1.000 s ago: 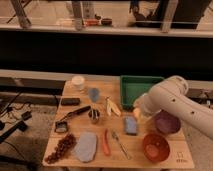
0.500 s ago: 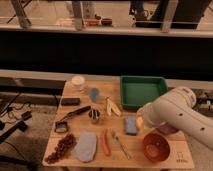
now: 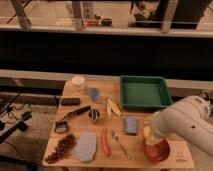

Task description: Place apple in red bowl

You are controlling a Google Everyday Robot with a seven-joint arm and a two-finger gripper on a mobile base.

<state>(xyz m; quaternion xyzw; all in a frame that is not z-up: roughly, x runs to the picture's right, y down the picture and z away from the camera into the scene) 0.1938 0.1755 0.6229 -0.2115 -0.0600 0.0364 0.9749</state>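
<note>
The task looks close to done but not finished; the apple (image 3: 147,132) sits at the end of the white arm (image 3: 182,122), just above the 11 o'clock rim of the red bowl (image 3: 157,151), and has not yet been set inside. The gripper (image 3: 148,134) is at that same spot, apparently holding the apple; its fingers are clamped. What seems left is a short descent toward 5 o'clock and a release. The bowl stands near the table's (image 3: 65,102) front edge at its 5 o'clock corner; the blue sponge (image 3: 130,125) lies near at 10 o'clock, the green tray (image 3: 145,92) well apart at 12 o'clock; room to the right is taken by the arm.
</note>
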